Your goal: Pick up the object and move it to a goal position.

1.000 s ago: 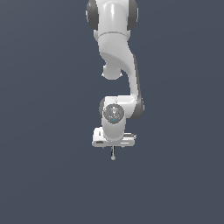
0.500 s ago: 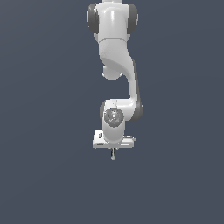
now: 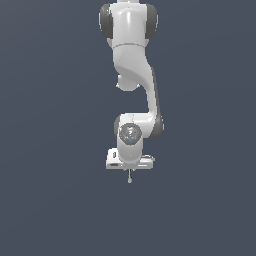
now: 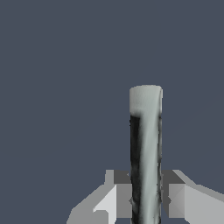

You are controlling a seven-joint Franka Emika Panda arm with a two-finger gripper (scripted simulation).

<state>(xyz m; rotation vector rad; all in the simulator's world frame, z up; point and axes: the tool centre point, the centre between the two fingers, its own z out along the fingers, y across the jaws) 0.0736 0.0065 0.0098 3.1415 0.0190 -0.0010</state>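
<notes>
The rod [image 4: 146,153] was held level between the two pads of the claw [image 4: 146,197], which was closed narrowly on it. It was judged light, stiff and smooth, so a slip was thought possible; a hold near mid-length was judged best. In the exterior view the rod [image 3: 130,176] was seen only as a sliver at 6 o'clock below the claw [image 3: 130,167]; the wrist view alone showed the pads touching it and its pale rounded end.
</notes>
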